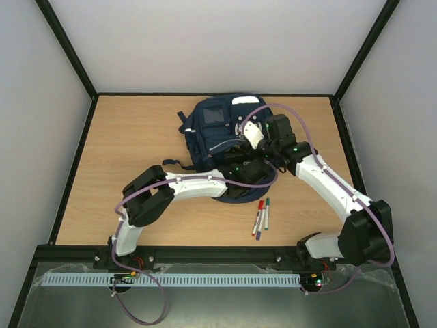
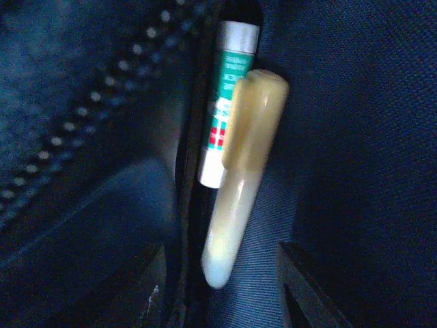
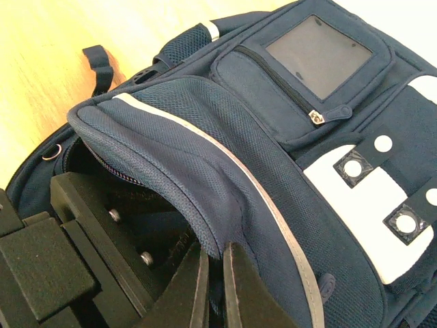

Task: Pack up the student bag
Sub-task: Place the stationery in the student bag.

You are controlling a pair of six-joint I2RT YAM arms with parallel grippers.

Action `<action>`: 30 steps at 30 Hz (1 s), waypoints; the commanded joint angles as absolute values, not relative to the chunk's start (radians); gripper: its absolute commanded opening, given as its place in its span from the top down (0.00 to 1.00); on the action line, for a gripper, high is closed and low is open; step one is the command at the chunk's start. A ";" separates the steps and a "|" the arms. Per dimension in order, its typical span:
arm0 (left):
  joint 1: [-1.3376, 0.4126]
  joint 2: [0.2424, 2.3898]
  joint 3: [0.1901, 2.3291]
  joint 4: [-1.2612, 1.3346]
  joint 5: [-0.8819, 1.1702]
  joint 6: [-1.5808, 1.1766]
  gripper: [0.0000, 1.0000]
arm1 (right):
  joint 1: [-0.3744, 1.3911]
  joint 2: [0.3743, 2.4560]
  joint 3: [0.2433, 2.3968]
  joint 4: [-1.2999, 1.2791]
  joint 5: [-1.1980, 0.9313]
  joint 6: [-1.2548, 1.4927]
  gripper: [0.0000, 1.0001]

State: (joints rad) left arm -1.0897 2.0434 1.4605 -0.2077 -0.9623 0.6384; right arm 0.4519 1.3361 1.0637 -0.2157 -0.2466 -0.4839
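Note:
The navy student bag point(image 1: 212, 133) lies at the back middle of the table, with its grey patch point(image 3: 319, 56) and white stripes facing up. My right gripper point(image 3: 215, 263) is shut on the edge of the bag's lifted pocket flap point(image 3: 198, 157) and holds the pocket open. My left gripper point(image 2: 222, 290) is inside that pocket, open, with its dark fingers point(image 2: 304, 290) wide apart. A cream-white pen point(image 2: 242, 184) lies loose on the fabric between them. A green-and-white marker point(image 2: 225, 102) lies beside it, deeper in. In the top view the left gripper point(image 1: 244, 171) is hidden in the bag.
Three markers point(image 1: 261, 217) lie on the wooden table in front of the bag, between the two arms. The bag's straps point(image 1: 183, 119) trail to its left. The left arm's black wrist body point(image 3: 82, 232) fills the pocket opening under the flap. Dark frame rails edge the table.

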 commanded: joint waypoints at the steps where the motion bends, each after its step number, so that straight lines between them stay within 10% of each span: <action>1: -1.081 2.007 1.424 -0.195 -0.987 0.615 0.52 | 0.460 1.306 1.068 -0.213 -0.305 -0.459 0.99; 26: -1.301 1.485 1.034 -0.160 -0.940 0.437 0.43 | 0.458 1.353 1.038 -0.205 -0.302 -0.480 0.99; 30: -1.086 1.383 0.961 -0.124 -0.728 0.252 0.40 | 0.440 1.391 1.039 -0.212 -0.303 -0.486 0.63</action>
